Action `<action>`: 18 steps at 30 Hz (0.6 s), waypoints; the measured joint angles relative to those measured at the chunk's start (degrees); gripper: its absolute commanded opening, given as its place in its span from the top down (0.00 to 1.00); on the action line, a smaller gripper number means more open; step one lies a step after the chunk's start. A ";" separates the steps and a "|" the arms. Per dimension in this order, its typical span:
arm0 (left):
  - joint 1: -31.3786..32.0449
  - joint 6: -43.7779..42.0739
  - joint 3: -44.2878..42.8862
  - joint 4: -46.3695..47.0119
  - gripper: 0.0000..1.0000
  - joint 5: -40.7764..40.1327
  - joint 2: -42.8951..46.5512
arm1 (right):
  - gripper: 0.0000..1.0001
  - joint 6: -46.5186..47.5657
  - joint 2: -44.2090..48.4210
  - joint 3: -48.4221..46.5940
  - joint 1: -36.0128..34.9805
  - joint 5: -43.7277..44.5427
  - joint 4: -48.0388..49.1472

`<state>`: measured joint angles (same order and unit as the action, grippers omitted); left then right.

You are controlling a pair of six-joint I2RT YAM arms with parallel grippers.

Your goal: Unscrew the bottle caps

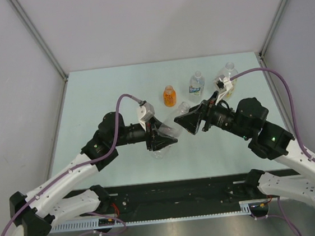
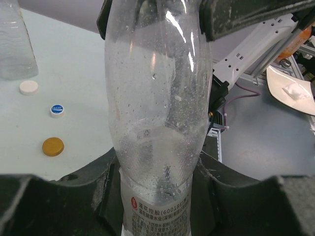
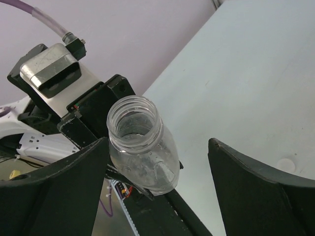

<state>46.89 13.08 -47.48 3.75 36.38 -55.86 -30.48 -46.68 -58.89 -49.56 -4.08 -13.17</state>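
My left gripper (image 1: 162,138) (image 2: 157,164) is shut on a small clear bottle (image 1: 173,131) (image 2: 157,98) with a red mark on its label, holding it above the table with the neck toward the right arm. The bottle's mouth (image 3: 134,115) is bare, with no cap on it. My right gripper (image 1: 187,120) (image 3: 157,142) stands open around the neck, one finger (image 3: 64,191) close beside the bottle, the other well clear. A white cap (image 2: 28,87), a blue cap (image 2: 57,109) and an orange-brown cap (image 2: 52,146) lie on the table. A pale round cap (image 3: 285,164) lies below.
Three bottles stand upright at the back of the pale green table (image 1: 105,101): a small orange one (image 1: 169,96), a blue-labelled one (image 1: 197,84) and a large clear one (image 1: 228,75). Grey walls enclose the table on three sides.
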 measured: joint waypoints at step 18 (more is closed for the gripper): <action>0.74 -0.09 0.00 -0.68 0.87 1.01 -0.02 | 0.26 2.03 -1.84 0.00 -1.01 -2.51 1.62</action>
<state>47.64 12.99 -47.48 3.07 37.39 -55.88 -28.45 -48.51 -58.89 -50.57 -6.59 -11.55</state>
